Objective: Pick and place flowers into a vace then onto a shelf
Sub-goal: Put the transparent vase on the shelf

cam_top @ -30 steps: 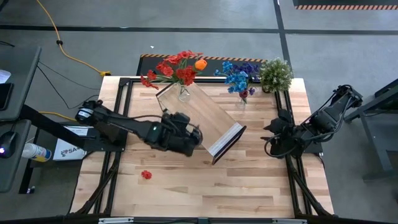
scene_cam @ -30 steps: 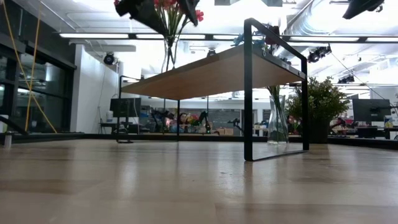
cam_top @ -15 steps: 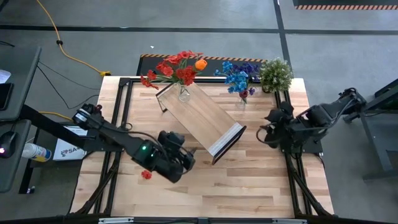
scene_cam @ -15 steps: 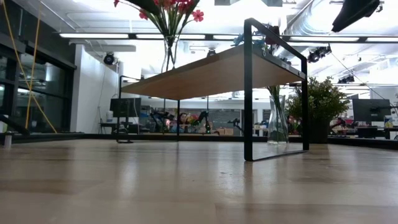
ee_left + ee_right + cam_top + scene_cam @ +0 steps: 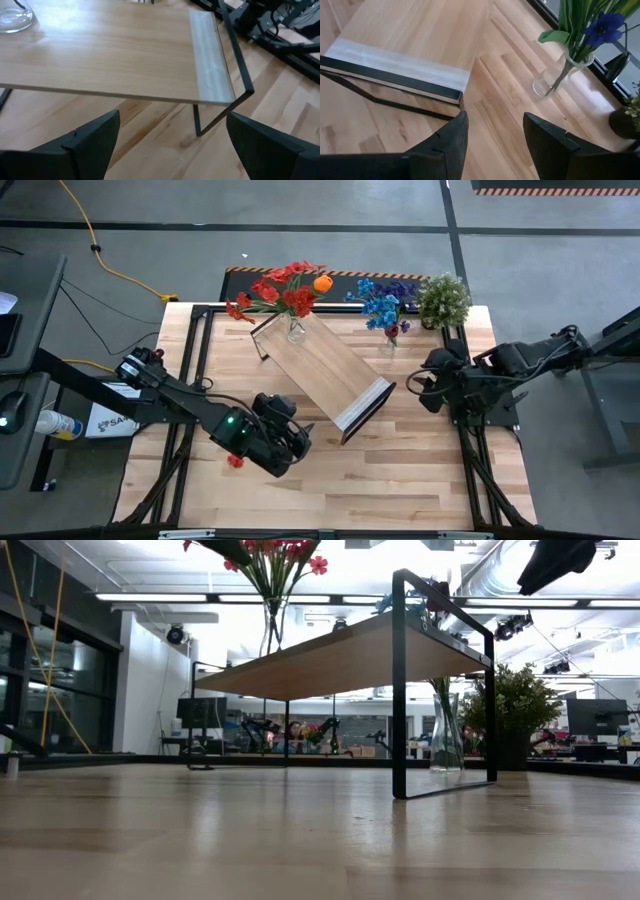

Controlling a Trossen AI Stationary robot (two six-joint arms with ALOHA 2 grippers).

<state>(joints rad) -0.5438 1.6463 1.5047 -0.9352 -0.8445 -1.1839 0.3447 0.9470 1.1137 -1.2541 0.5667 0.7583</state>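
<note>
The shelf (image 5: 322,372) is a light-wood board on a black frame, lying slantwise mid-table with its white strip (image 5: 395,64) at the near-right end. A glass vase of red and orange flowers (image 5: 288,292) stands on its far end. A second glass vase of blue and purple flowers (image 5: 383,308) stands on the table right of the shelf. A loose red bloom (image 5: 235,462) lies on the table. My left gripper (image 5: 290,445) hovers open, near-left of the shelf. My right gripper (image 5: 425,385) hovers open, right of the shelf's strip end.
A bushy pale-green potted plant (image 5: 443,300) stands at the table's far right corner, beside the blue vase (image 5: 559,75). In the low view the shelf (image 5: 340,658) stands raised on its black legs, with my right arm (image 5: 555,558) above it. Bare table lies along the near edge.
My left gripper has drawn back from over the shelf's middle toward the table's near edge, out of the low view. My right gripper has moved slightly toward the table's far side. Shelf, vases and loose bloom have stayed put.
</note>
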